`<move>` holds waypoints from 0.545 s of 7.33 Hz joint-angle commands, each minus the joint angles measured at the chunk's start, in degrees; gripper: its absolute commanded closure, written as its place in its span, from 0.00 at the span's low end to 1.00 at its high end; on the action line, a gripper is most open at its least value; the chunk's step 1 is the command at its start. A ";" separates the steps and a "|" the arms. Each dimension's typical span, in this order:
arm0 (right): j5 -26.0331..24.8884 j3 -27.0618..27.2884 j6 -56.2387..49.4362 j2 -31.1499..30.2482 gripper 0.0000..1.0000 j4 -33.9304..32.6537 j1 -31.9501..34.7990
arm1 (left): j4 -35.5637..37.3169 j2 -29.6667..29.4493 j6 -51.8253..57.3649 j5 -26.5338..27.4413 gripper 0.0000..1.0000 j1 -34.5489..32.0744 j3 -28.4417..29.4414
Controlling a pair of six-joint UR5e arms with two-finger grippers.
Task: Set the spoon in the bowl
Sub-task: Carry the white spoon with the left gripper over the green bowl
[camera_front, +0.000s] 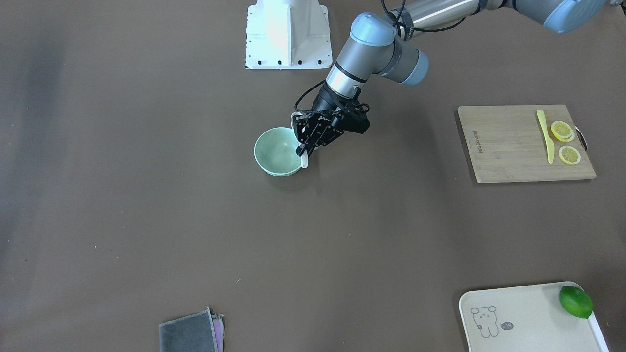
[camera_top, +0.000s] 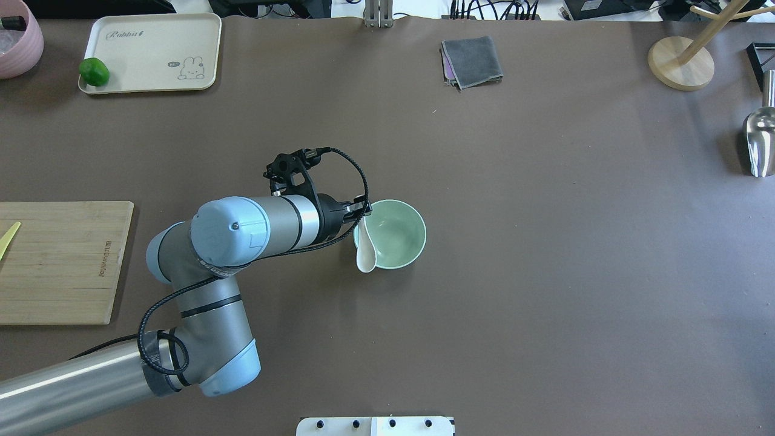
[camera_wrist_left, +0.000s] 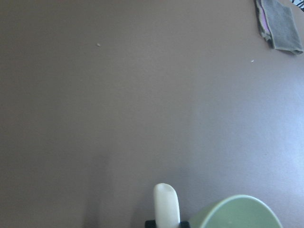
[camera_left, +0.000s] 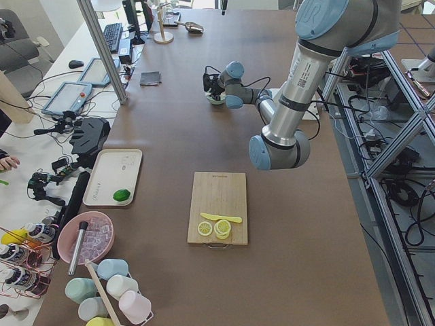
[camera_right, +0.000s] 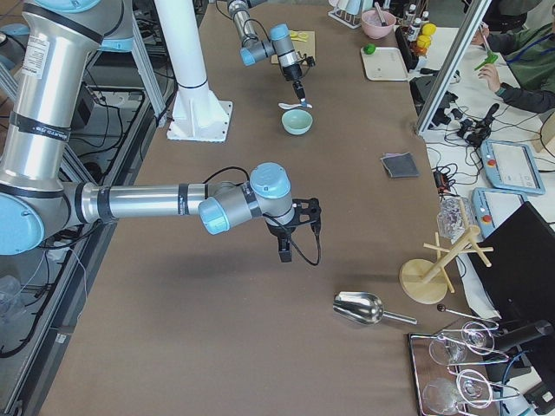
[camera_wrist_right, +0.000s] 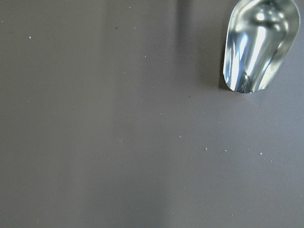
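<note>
The pale mint-green bowl [camera_top: 393, 236] stands upright near the table's middle; it also shows in the front view [camera_front: 276, 152] and at the bottom of the left wrist view [camera_wrist_left: 237, 213]. My left gripper [camera_top: 361, 213] is shut on the handle of the white spoon [camera_top: 366, 257] and holds it at the bowl's rim, on the side towards the cutting board. The scoop hangs just outside the rim. The handle's end [camera_wrist_left: 166, 204] sticks out past the fingers. My right gripper [camera_right: 284, 247] hovers over bare table far from the bowl; I cannot tell if it is open.
A wooden cutting board [camera_front: 508, 146] holds a yellow knife [camera_front: 545, 134] and lemon slices. A cream tray [camera_top: 151, 54] carries a lime [camera_top: 94, 71]. A grey cloth [camera_top: 472, 60] lies at the far side. A metal scoop [camera_wrist_right: 256, 45] and a wooden stand [camera_top: 681, 60] are at the right.
</note>
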 commanded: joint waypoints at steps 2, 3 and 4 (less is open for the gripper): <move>0.00 -0.03 0.10 -0.03 0.00 -0.03 0.02 | -0.06 -4.26 -3.05 3.01 1.00 0.08 4.68; 0.00 -0.03 0.10 -0.03 0.00 -0.03 0.02 | -0.41 -4.18 -3.05 3.10 0.50 0.08 4.95; 0.00 -0.20 0.10 -0.03 0.00 -0.03 0.02 | -0.42 -3.83 -2.61 5.62 0.03 0.17 4.95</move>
